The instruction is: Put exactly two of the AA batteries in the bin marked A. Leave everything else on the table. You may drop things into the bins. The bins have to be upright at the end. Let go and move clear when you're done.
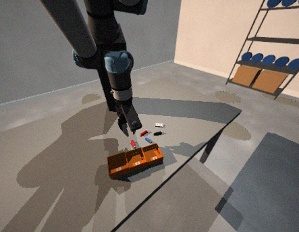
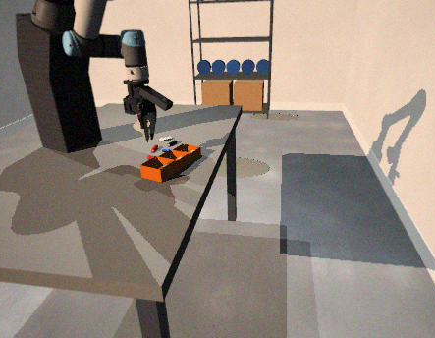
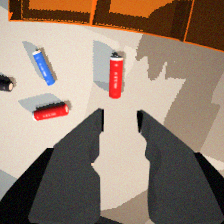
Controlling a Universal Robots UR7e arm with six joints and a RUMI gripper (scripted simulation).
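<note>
The orange three-compartment bin (image 1: 136, 160) stands upright on the table; it also shows in the exterior view (image 2: 170, 161) and at the top of the wrist view (image 3: 110, 12). Its labels are too small to read. A red battery (image 3: 115, 76) (image 1: 133, 144) lies just behind the bin. A second red battery (image 3: 50, 111) and a blue battery (image 3: 43, 66) lie close by. My gripper (image 3: 120, 111) (image 1: 126, 129) hovers above the table, slightly open with nothing between the fingers, just short of the first red battery.
A black battery-like piece (image 1: 158, 133) and a small white block (image 1: 159, 125) lie beyond the batteries. The table's right edge runs close to the bin. A shelf rack (image 2: 231, 54) stands far off by the wall.
</note>
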